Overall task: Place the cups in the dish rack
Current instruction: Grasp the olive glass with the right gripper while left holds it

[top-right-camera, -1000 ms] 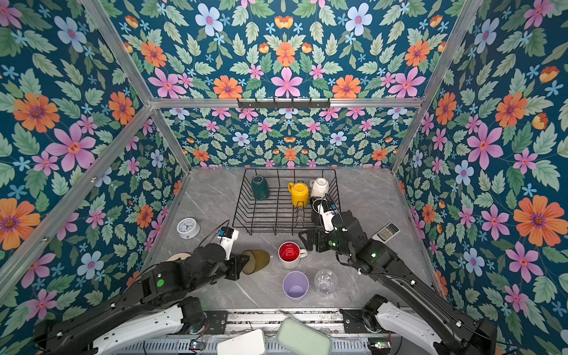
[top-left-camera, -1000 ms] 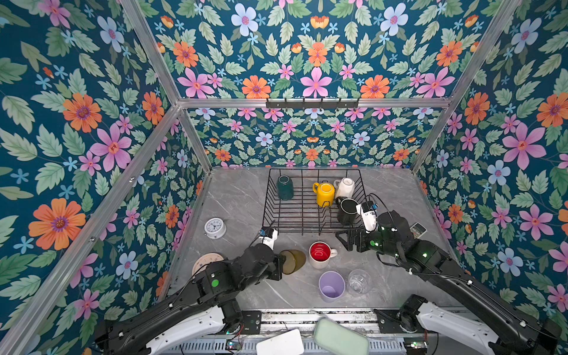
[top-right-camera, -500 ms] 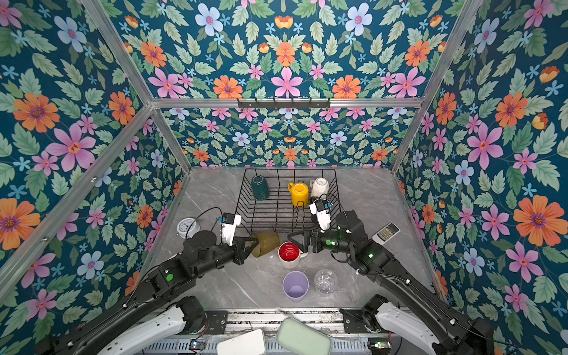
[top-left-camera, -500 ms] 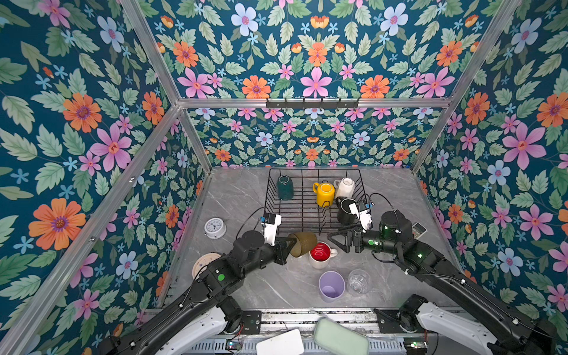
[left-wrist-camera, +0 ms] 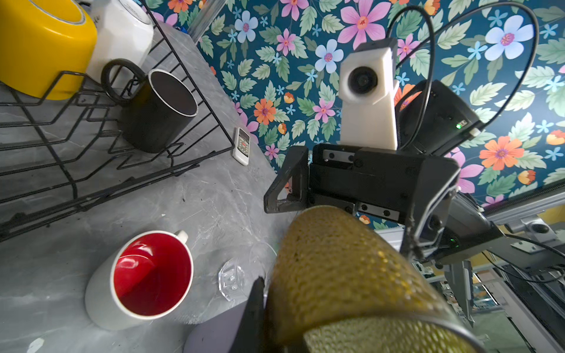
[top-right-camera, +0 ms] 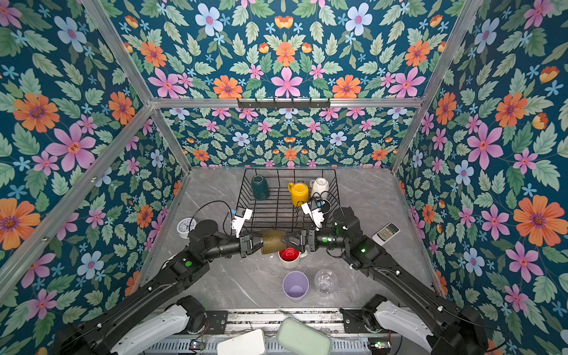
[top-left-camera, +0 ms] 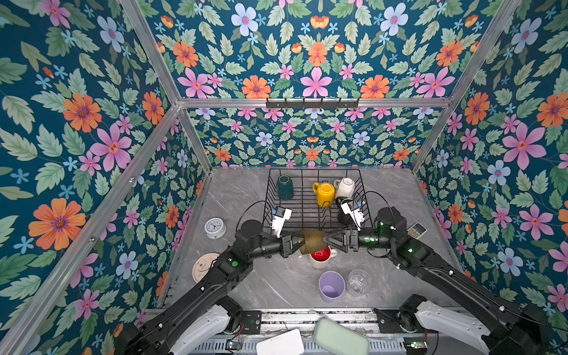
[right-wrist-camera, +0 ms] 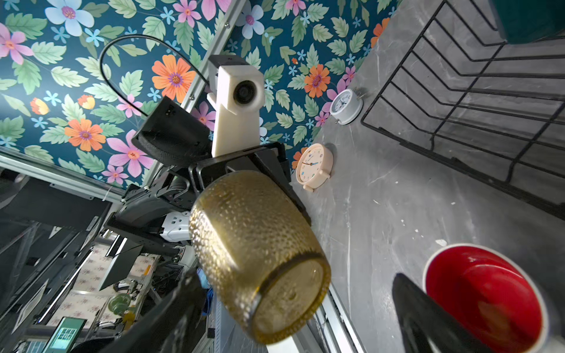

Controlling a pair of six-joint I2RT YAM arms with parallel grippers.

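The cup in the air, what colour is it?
The glass is golden olive with bumps; right wrist view shows best.

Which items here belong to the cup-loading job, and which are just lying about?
Job: dish rack, holding teal mug, yellow mug, white mug, black mug; olive glass in the left gripper; red-inside mug, lilac tumbler, clear glass on the table.

Lying about: white alarm clock, cream clock, remote control.
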